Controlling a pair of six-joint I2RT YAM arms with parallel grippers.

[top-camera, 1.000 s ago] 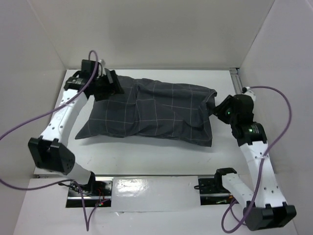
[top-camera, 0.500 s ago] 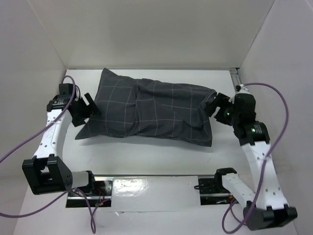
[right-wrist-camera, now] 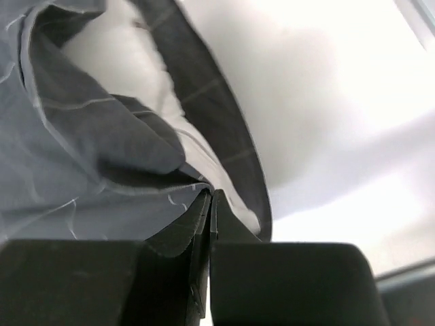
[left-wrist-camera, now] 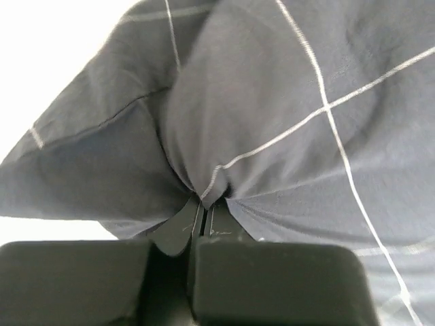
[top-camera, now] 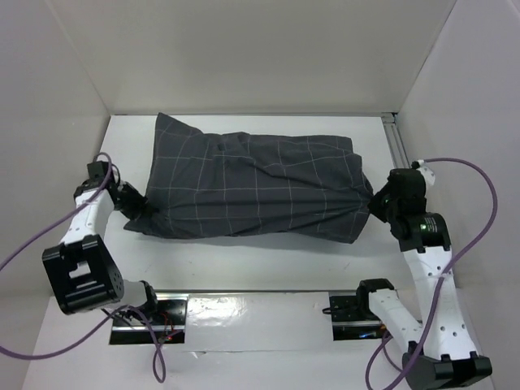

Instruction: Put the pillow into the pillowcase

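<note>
The dark grey grid-lined pillowcase point(top-camera: 252, 187) lies bulging across the middle of the white table. In the top view the pillow is hidden inside it. At the case's right-hand mouth the right wrist view shows the white pillow point(right-wrist-camera: 115, 47) within. My left gripper point(top-camera: 135, 208) is shut on a pinch of cloth at the pillowcase's point(left-wrist-camera: 285, 102) near-left corner, with the fold gathered between the left gripper's point(left-wrist-camera: 204, 204) tips. My right gripper point(top-camera: 374, 200) is shut on the hem at the pillowcase's point(right-wrist-camera: 75, 156) right end, where the right gripper's point(right-wrist-camera: 211, 197) tips meet.
White walls close in the table on the left, back and right. A metal rail point(top-camera: 397, 142) runs along the right back edge. The arm bases and a shiny mounting plate point(top-camera: 244, 313) sit at the near edge. Purple cables point(top-camera: 479, 219) loop beside each arm.
The left arm swung from the back-left corner to the near-left corner and shut on the cloth. The right gripper shut on the right end. The case now lies flatter and reaches a little further right.
</note>
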